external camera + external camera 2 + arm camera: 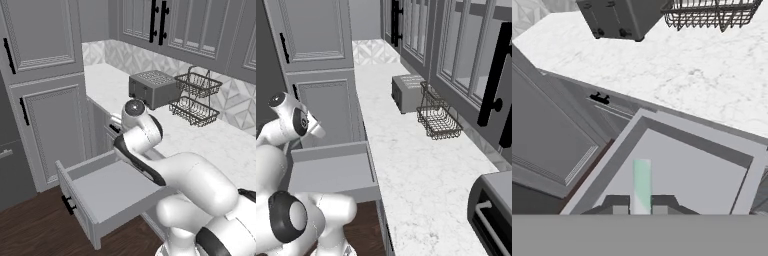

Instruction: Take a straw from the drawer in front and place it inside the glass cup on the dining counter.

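In the hand view, the straw (642, 182), a thin pale green stick, stands up between my two dark fingertips, and my gripper (642, 206) is shut on it. Below it lies the open grey drawer (698, 172), whose floor is bare. From the left base view, the drawer (102, 192) is pulled out under the counter, with its black handle at the front; my arm bends over its back edge. The drawer (331, 172) also appears beside my arm from the right base view. The glass cup and the dining counter are out of view.
A grey toaster (152, 89) and a two-tier wire rack (196, 97) stand on the marble counter (220, 145) behind the drawer. Tall grey cabinet doors (55, 130) rise to the left. A dark appliance (495, 212) sits at the counter's near right end. Dark wood floor lies below.
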Controlling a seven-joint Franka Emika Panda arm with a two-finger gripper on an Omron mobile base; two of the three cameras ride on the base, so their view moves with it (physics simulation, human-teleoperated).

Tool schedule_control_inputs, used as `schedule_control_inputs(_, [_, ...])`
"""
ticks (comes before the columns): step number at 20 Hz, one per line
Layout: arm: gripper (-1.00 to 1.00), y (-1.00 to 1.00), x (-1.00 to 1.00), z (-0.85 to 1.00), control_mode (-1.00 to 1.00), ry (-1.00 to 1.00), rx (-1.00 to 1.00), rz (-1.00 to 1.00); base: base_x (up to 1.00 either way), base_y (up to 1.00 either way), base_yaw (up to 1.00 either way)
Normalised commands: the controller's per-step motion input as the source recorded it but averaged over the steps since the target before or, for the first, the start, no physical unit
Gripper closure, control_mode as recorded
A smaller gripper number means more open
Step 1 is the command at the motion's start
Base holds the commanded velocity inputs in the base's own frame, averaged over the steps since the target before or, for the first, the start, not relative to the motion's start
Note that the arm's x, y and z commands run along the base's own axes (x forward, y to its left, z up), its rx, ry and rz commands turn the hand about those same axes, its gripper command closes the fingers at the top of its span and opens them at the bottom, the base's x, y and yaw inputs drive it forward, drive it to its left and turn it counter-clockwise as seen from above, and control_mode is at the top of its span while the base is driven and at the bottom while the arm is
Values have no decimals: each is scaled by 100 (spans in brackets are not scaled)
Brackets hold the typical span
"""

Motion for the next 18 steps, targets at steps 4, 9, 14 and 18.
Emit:
schedule_control_inputs(4, [100,-24,-12,37,-100,0,1,0,0,0,0])
schedule_control_inputs(9, [100,-16,-2,22,-100,0,0,0,0,0,0])
schedule_control_inputs(14, [100,0,0,0,100,0,0,0,0,0,0])
schedule_control_inputs(18, [100,0,0,0,100,0,0,0,-46,7,12])
